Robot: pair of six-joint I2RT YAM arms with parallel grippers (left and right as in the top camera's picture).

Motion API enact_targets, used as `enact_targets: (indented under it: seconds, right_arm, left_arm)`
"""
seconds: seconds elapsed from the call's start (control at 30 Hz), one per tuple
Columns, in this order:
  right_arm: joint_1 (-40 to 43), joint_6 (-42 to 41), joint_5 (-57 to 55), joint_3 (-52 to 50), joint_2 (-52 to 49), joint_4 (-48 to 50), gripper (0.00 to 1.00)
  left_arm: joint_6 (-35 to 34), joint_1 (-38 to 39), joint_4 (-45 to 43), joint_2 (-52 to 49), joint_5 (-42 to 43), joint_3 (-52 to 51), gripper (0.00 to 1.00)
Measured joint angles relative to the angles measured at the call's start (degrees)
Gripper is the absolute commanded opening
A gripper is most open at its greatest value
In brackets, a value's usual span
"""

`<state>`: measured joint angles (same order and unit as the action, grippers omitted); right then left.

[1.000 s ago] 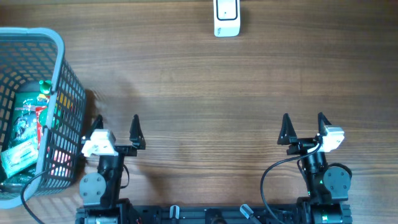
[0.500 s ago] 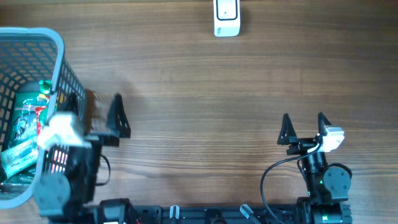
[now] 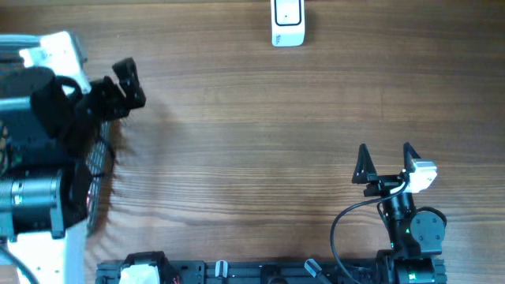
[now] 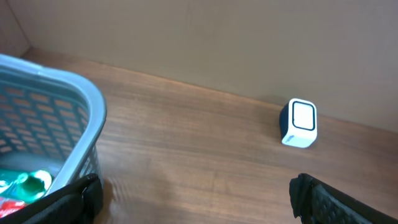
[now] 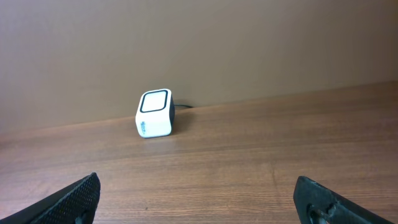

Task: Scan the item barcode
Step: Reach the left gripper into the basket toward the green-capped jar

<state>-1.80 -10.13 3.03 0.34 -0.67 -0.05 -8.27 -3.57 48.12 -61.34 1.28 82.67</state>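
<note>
1. Compared with a second ago, the left arm is seen to have been lifted off its rest at the near edge of the wooden table (image 3: pixel 252 118) and swung up and out to the left.
2. In the overhead view the arm is now placed above the grey plastic basket (image 4: pixel 59 102), most of which is hidden beneath it.
3. The left gripper (image 4: pixel 196 186) is held with its fingers spread wide, and nothing is carried between them.
4. In the left wrist view the basket rim is seen at the left. Inside it, a green and red packet (image 4: pixel 22 186), taken to be the item to be scanned, is glimpsed low in the corner.
5. The packet is not touched by either gripper, and its barcode cannot be made out.
6. The white barcode scanner (image 3: pixel 287 22) is left standing at the far edge of the table, well apart from the basket.
7. The right gripper (image 3: pixel 384 158) is unchanged: it is parked at the near edge, fingers spread, with nothing held.
8. The change is judged to be the start of a reach into the basket. The pick and the scan are not yet done.
</note>
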Motion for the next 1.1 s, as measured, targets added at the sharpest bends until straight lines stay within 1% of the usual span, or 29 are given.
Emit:
enact_targets:
  seconds: [0.1, 0.2, 0.27, 0.37, 0.43, 0.47, 0.53, 0.6, 0.63, 0.8, 0.83, 0.97, 1.1]
  right_arm:
    - [0.0, 0.0, 0.0, 0.0, 0.0, 0.0, 1.0]
    - [0.0, 0.0, 0.0, 0.0, 0.0, 0.0, 1.0]
    - [0.0, 0.0, 0.0, 0.0, 0.0, 0.0, 1.0]
    - [0.0, 0.0, 0.0, 0.0, 0.0, 0.0, 1.0]
    - [0.0, 0.0, 0.0, 0.0, 0.0, 0.0, 1.0]
    - [0.0, 0.0, 0.0, 0.0, 0.0, 0.0, 1.0]
    - [0.0, 0.0, 0.0, 0.0, 0.0, 0.0, 1.0]
    - [0.0, 0.0, 0.0, 0.0, 0.0, 0.0, 1.0]
    - [0.0, 0.0, 0.0, 0.0, 0.0, 0.0, 1.0]
    - [0.0, 0.0, 0.0, 0.0, 0.0, 0.0, 1.0]
    - [0.0, 0.0, 0.0, 0.0, 0.0, 0.0, 1.0]
    - [0.0, 0.0, 0.0, 0.0, 0.0, 0.0, 1.0]
    - [0.0, 0.0, 0.0, 0.0, 0.0, 0.0, 1.0]
  left_arm:
    - [-3.5, 0.0, -0.4, -1.4, -5.7, 1.4, 1.0]
    - [-8.3, -1.3, 1.6, -3.2, -14.1, 6.6, 1.0]
    - [-11.7, -4.0, 3.1, -4.0, -17.3, 9.9, 1.0]
    - [-19.6, -12.9, 6.9, -5.0, -20.0, 12.7, 1.0]
    - [-25.7, -18.4, 11.5, -6.3, -19.9, 12.9, 1.0]
    - [-30.0, -22.2, 14.4, -7.6, -19.1, 12.9, 1.0]
    - [-37.6, -28.7, 19.5, -11.0, -15.7, 12.9, 1.0]
    - [-41.8, -33.3, 23.6, -14.1, -12.2, 12.9, 1.0]
    - [-43.1, -34.8, 24.2, -15.7, -11.2, 12.9, 1.0]
    - [-46.0, -36.1, 25.2, -21.4, -8.8, 12.9, 1.0]
    - [-47.8, -36.2, 25.9, -22.5, -8.6, 12.9, 1.0]
    - [-58.7, -36.2, 32.0, -27.9, -8.1, 12.9, 1.0]
    - [-62.9, -36.2, 32.7, -33.3, -7.8, 12.9, 1.0]
